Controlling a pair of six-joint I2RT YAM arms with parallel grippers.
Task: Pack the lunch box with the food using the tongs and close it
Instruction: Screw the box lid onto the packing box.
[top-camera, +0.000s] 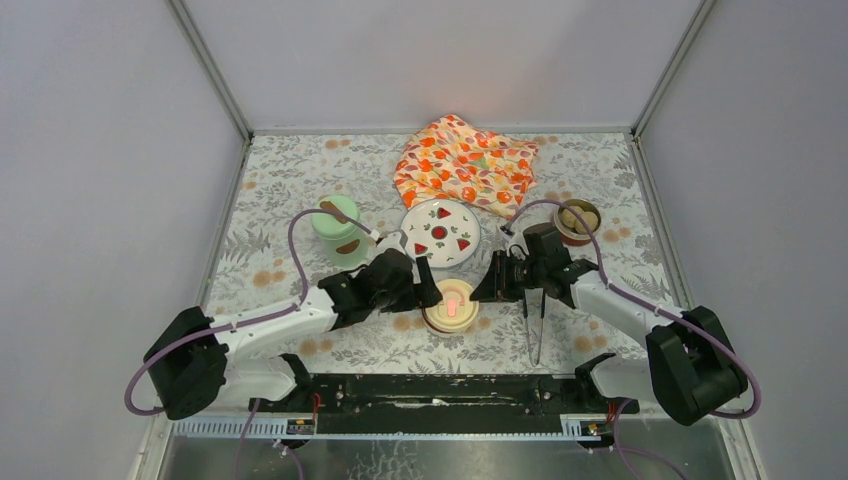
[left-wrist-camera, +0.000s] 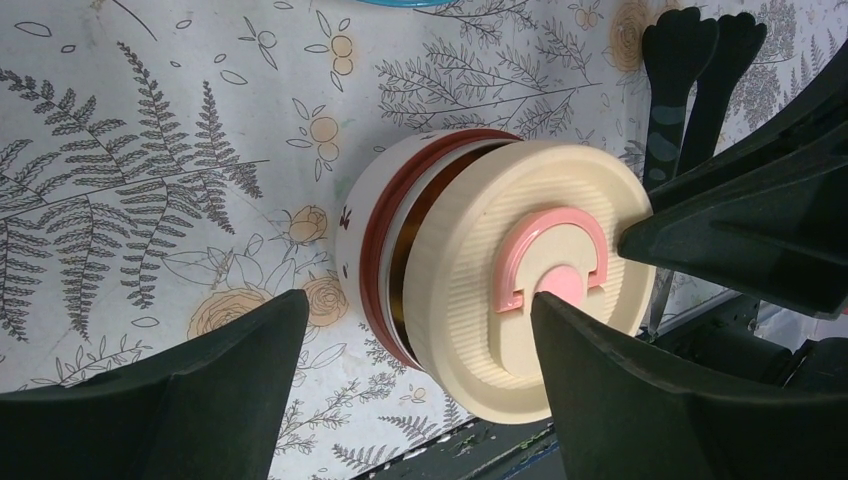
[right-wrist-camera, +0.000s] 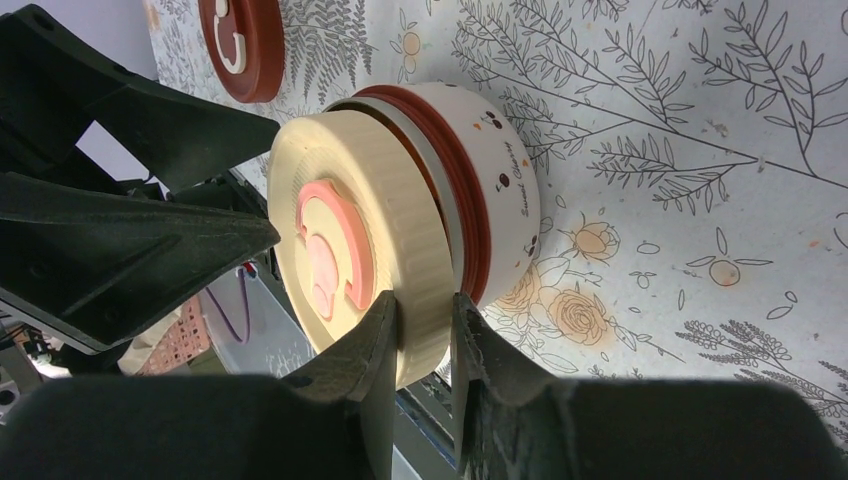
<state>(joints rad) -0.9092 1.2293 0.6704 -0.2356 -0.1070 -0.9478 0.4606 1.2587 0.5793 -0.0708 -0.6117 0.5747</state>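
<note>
Jaws of the left gripper (left-wrist-camera: 420, 300) stand wide apart, one finger on each side of the low bowl (left-wrist-camera: 355, 230) and its cream lid (left-wrist-camera: 480, 240). One fingertip (left-wrist-camera: 570, 340) lies against the lid's face by the pink handle, the other is clear of the bowl wall, and nothing is gripped. Jaws of the right gripper (right-wrist-camera: 422, 310) are drawn nearly together, pinching the rim of that lid. Both arms reach in from the near edge and meet over the bowl at the middle of the table (top-camera: 300, 180), the left slanting in from the left, the right from the right.

From overhead the two grippers hide only the left and right edges of the bowl, and most of the lid's top shows. The left wrist view shows a gap between lid and bowl on one side; whether the lid is seated all round cannot be told. The tongs (top-camera: 536, 325) lie on the table under the right arm, held by neither gripper; the left wrist view catches only their tips.

Only the right wrist view shows the dark red lid (right-wrist-camera: 240, 40), flat on the table and cut off by the frame. Only the overhead view shows the green pot (top-camera: 336, 225), the open steel bowl (top-camera: 593, 225) holding beige food (top-camera: 575, 215), the whole plate (top-camera: 425, 225) and the cloth (top-camera: 465, 165).
</note>
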